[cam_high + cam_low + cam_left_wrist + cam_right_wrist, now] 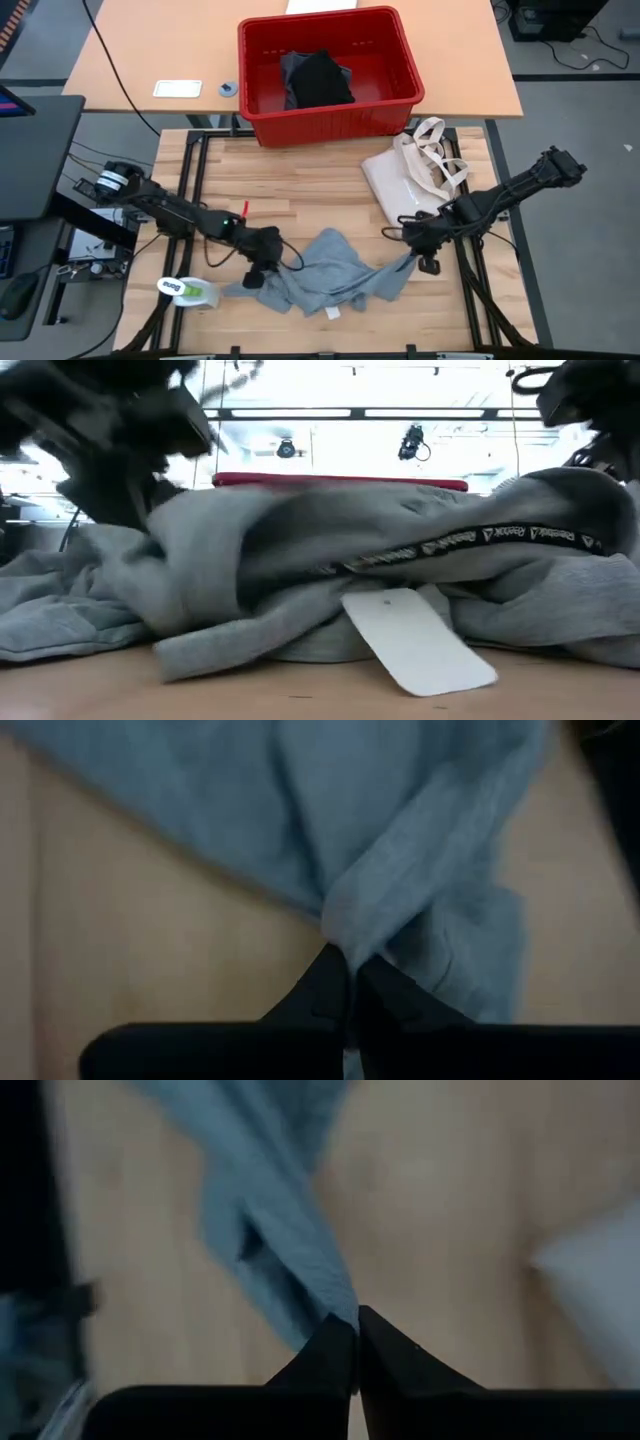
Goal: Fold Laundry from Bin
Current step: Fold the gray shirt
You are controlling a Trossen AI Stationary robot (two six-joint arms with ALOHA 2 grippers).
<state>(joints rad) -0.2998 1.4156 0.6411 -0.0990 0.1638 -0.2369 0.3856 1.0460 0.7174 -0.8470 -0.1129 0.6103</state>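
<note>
The light grey T-shirt (pixel 330 275) lies crumpled on the wooden table near its front edge, a white tag (pixel 415 640) hanging at its near side. My left gripper (pixel 262 262) is shut on the shirt's left part. My right gripper (pixel 418 250) is shut on its right end. The red bin (pixel 330 72) stands at the far side with a black garment (pixel 320 80) inside. The blue plaid shirt is out of view. My left gripper pinches a bunched fold of the grey shirt (pixel 345 925) between its two fingers, at the shirt's left part. The cloth spreads away from the fingertips and lies on the table. My right gripper pinches a narrow gathered end of the shirt (pixel 335 1295) between its fingertips, at the shirt's right end. The cloth runs away from the fingers in a drawn-out strip toward the rest of the shirt.
A cream tote bag (pixel 415 175) lies right of centre, just beyond my right gripper. A white and green object (pixel 188 292) lies at the table's near left. A white card (pixel 177 88) and a small roll (pixel 228 88) lie on the desk left of the bin.
</note>
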